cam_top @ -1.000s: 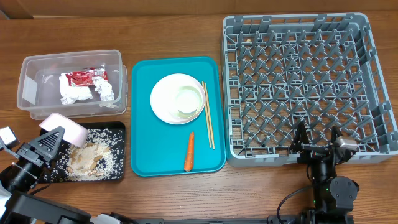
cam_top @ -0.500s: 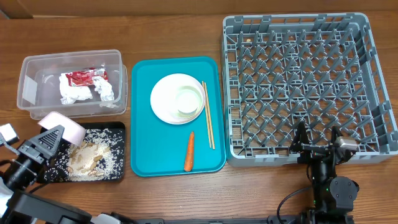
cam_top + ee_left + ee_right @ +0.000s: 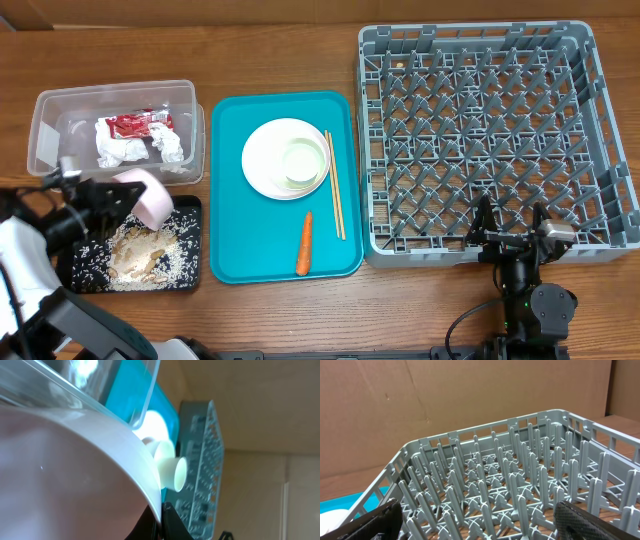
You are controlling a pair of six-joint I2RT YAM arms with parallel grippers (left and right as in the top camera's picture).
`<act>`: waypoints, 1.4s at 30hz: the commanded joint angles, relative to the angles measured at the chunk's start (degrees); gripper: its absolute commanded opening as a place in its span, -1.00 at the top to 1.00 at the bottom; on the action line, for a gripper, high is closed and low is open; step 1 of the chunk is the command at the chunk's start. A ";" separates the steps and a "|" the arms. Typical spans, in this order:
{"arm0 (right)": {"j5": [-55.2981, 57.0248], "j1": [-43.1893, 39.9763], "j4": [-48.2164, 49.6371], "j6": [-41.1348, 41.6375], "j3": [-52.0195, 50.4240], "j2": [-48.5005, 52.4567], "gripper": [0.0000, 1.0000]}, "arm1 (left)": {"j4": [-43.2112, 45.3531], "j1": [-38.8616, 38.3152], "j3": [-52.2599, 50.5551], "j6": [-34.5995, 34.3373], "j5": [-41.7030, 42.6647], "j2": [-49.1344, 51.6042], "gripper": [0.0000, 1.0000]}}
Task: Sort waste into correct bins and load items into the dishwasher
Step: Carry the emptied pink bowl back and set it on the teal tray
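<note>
Pale pink round plate [image 3: 143,195] tipped steeply on edge, rim running diagonally, over far edge of shallow black rectangular tray [image 3: 190,205] of rice, just beside clear rectangular plastic tub [image 3: 45,110]. Left gripper [image 3: 105,197] clenched on plate rim. Right gripper [image 3: 510,222] released, jaws wide, at near edge of large grey plastic dish rack [image 3: 480,130]. Thin wooden chopsticks [image 3: 334,185] lie near-to-far on teal tray [image 3: 225,200]; small orange carrot [image 3: 305,243] likewise. Red crinkled wrapper [image 3: 140,123] in tub, print unreadable.

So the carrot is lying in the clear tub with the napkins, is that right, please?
Not quite: the carrot lies on the teal tray, not in the clear tub; the napkins are in the tub, as the overhead view shows.
</note>
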 commanded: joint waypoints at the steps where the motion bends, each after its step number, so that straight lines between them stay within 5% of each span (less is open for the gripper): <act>1: -0.35 -0.22 0.37 -0.22 -0.61 -0.57 -1.00 | -0.04 -4.50 3.93 -5.38 -9.49 -3.41 0.92; 21: -0.35 -0.22 0.35 -0.22 -0.61 -0.57 -1.00 | 0.09 -38.49 5.62 -15.47 -40.74 -11.06 0.92; 42: -0.35 -0.22 0.37 -0.22 -0.61 -0.57 -1.00 | 1.77 -62.47 5.51 -19.50 -47.32 0.33 0.92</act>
